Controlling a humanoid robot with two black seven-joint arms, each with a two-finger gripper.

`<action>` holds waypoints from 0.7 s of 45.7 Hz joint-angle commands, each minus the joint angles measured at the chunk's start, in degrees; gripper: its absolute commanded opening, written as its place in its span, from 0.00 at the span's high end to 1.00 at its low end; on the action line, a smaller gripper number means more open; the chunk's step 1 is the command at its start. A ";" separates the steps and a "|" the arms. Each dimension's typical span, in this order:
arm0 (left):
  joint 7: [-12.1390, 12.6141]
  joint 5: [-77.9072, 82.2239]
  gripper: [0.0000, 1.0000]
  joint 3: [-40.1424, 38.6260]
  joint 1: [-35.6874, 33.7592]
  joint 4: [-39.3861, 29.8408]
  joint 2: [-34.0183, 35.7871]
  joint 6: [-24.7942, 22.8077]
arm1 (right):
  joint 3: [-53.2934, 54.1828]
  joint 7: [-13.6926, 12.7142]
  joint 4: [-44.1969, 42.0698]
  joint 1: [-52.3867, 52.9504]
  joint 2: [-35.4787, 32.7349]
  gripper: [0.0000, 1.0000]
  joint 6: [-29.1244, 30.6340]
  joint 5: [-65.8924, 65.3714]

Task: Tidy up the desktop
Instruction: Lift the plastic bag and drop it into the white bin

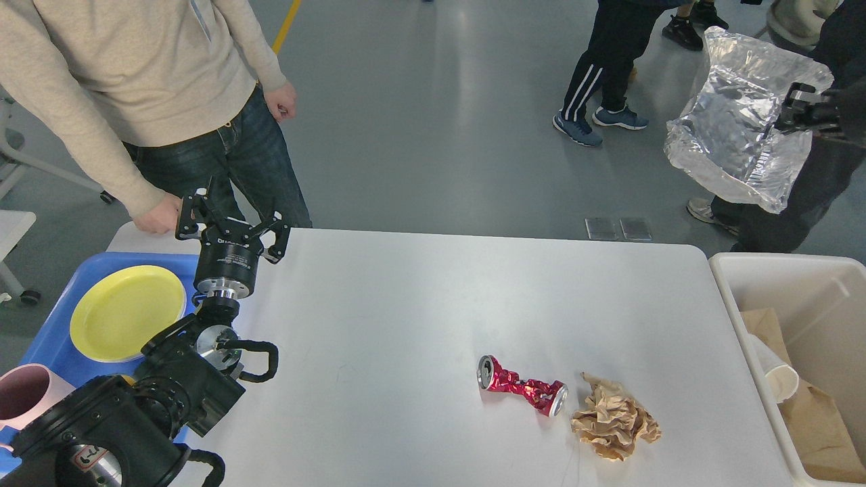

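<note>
1. My left gripper (pixel 229 218) is raised over the left rear part of the desktop (pixel 419 318), its two fingers spread wide with nothing between them.
2. My right gripper (pixel 808 108) is up at the far right, beyond the table's edge, its fingers pinched on a crinkled clear plastic bag (pixel 737 128) that hangs from them.
3. The desktop fills the middle of my view, white with rounded corners.
4. On its right front part lies a crushed red can (pixel 521 389), on its side, one open end toward the left.
5. Just beside the can, to the right, sits a crumpled ball of brown paper (pixel 614 418); the two nearly touch.
6. On my left, a blue tray (pixel 47 338) holds a yellow plate (pixel 127 311) and a pink cup (pixel 27 396).
7. Against the table's right edge stands a cream bin (pixel 812 270), with brown paper and a white paper cup (pixel 775 372) inside.
8. A person in a beige sweater (pixel 135 67) stands at the table's far left corner.
</note>
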 commanded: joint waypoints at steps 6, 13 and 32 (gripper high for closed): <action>0.00 0.08 0.04 0.00 0.00 -0.01 0.00 0.00 | 3.16 -0.01 -13.30 -24.74 -0.08 1.00 -15.32 1.77; 0.00 -0.01 0.04 0.00 0.00 -0.01 0.00 0.00 | 5.71 -0.18 -19.98 -39.34 0.10 1.00 -25.26 5.11; 0.00 -0.01 0.04 0.00 0.00 -0.01 0.09 0.00 | 17.04 -0.09 -37.48 -66.51 5.20 0.95 -29.22 10.13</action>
